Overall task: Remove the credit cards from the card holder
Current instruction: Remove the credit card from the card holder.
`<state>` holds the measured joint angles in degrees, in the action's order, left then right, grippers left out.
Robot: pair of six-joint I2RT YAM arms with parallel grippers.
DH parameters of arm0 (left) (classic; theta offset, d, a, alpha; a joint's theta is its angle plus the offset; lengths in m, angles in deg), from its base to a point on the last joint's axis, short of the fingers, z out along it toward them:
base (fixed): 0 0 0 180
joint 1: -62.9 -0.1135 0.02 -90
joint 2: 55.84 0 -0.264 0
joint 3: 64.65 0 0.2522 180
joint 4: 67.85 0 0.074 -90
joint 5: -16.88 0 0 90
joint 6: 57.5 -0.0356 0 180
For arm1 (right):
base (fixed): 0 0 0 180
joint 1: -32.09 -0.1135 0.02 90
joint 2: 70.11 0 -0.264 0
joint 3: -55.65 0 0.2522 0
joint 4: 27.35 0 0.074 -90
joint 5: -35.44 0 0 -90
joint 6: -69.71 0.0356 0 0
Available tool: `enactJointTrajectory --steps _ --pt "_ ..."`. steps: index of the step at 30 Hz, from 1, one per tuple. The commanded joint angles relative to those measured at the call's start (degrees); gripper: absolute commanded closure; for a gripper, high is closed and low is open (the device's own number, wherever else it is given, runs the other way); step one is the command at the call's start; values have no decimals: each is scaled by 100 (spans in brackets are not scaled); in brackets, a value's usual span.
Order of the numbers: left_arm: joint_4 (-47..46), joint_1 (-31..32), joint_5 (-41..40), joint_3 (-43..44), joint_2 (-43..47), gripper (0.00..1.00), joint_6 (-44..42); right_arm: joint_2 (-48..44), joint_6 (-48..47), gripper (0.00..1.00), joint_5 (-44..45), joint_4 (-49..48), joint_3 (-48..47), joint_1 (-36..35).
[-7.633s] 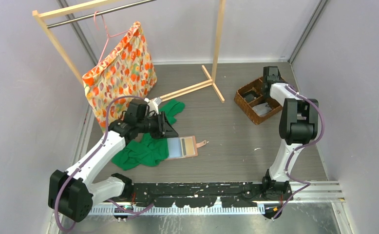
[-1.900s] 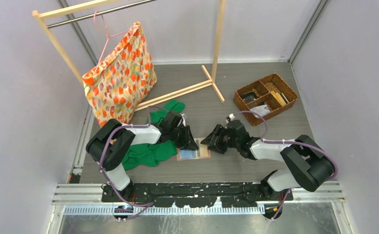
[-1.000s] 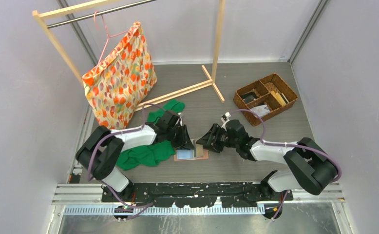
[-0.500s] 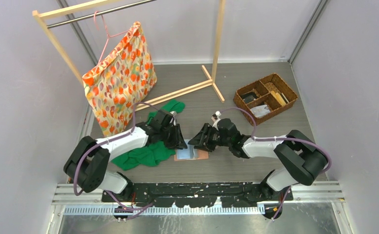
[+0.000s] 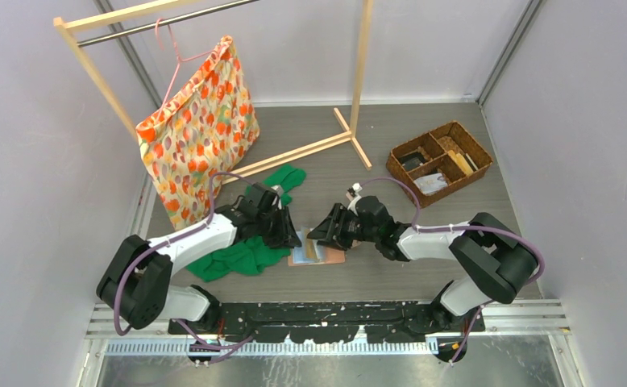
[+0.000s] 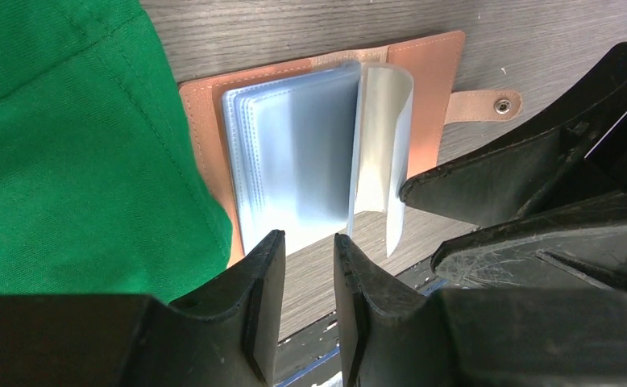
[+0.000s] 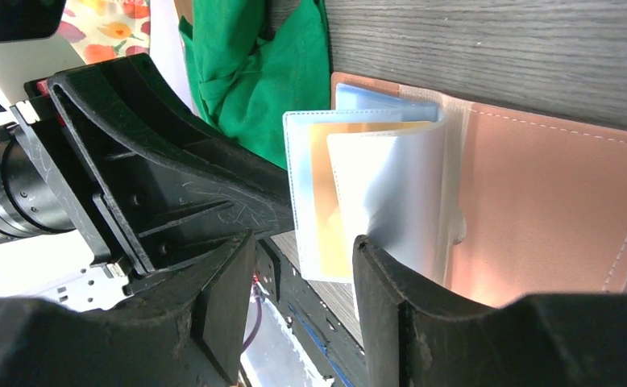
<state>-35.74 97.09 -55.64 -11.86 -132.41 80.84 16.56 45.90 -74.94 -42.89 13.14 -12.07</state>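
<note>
The card holder (image 5: 332, 256) lies open on the table, salmon-pink cover down, its snap tab (image 6: 487, 105) pointing right. Frosted plastic sleeves (image 6: 294, 161) fan up from its spine. An orange-yellow credit card (image 7: 329, 201) shows inside one sleeve; any others are hidden. My left gripper (image 5: 292, 239) hovers at the holder's left edge, open by a narrow gap with nothing between its fingers (image 6: 309, 250). My right gripper (image 5: 320, 235) stands open over the sleeves. One sleeve (image 7: 391, 185) curls upright against its right finger (image 7: 391, 298).
A green cloth (image 5: 242, 254) lies against the holder's left side, under my left arm. A brown wicker basket (image 5: 439, 161) with small items stands at the back right. A wooden rack (image 5: 350, 137) and a floral bag (image 5: 197, 125) stand behind.
Both grippers have shifted left. My right gripper has come over the holder, and a sleeve has been turned up. The left gripper has backed towards the green cloth.
</note>
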Motion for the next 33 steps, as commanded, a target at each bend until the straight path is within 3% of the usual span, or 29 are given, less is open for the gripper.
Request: enactJointTrajectory --steps 1,10,18,22,26,33 --pt "101 -29 -154 13 245 70 -86 -132 -104 47 181 -25 -144 -22" --pt "91 -17 -316 60 884 69 -9 -1085 -507 47 749 1210 -63 175" --pt "-1000 64 315 -130 247 70 229 -1996 -906 47 1348 2272 -167 277" --pt "-1304 64 408 -182 -178 72 280 -1637 -1040 47 870 2152 -369 275" --pt "-1293 65 204 -255 -381 72 234 -846 -885 49 195 1416 -438 272" --pt "-1441 36 180 -469 -684 73 271 -31 -710 52 -106 714 -414 276"
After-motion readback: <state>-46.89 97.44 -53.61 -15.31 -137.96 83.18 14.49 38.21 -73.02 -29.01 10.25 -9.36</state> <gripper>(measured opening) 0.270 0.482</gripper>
